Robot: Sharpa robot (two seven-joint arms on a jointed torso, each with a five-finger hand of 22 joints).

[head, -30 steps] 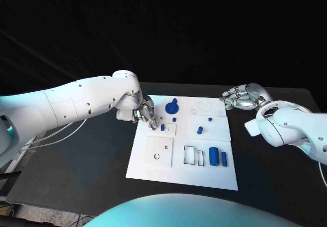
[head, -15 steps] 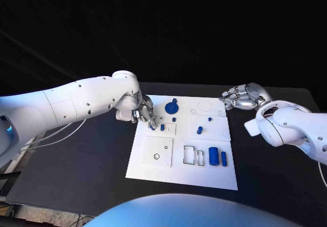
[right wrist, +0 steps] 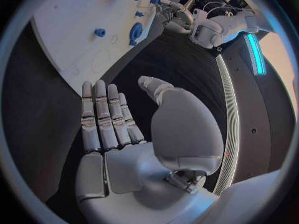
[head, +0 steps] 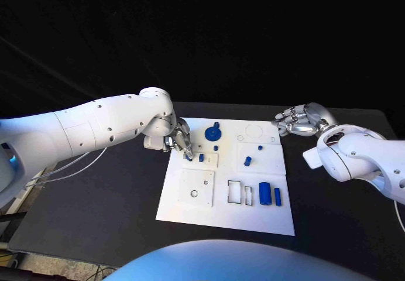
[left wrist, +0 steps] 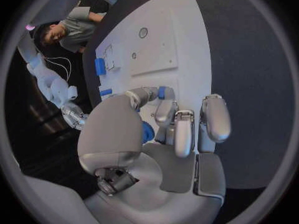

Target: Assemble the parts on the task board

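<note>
The white task board [head: 227, 216] lies in the middle of the black table. My left hand [head: 179, 142] reaches over its far-left corner. Its thumb and a fingertip pinch a small blue peg [head: 201, 157] [left wrist: 162, 92] that stands upright over an oblong plate. A round blue part [head: 213, 133] sits at the board's far edge. A short peg [head: 248, 160] and a tiny piece [head: 260, 147] lie mid-board. A thick cylinder [head: 264, 193] and a thin bar [head: 277, 196] lie side by side nearer me. My right hand [head: 299, 120] [right wrist: 118, 129] hovers off the board's far right corner, fingers straight, holding nothing.
Rectangular cut-outs [head: 239, 192] and a square plate with holes [head: 196, 187] mark the board's near half. Bare black table [head: 101, 205] surrounds the board on all sides. My left arm [head: 93, 129] crosses above the table's left part.
</note>
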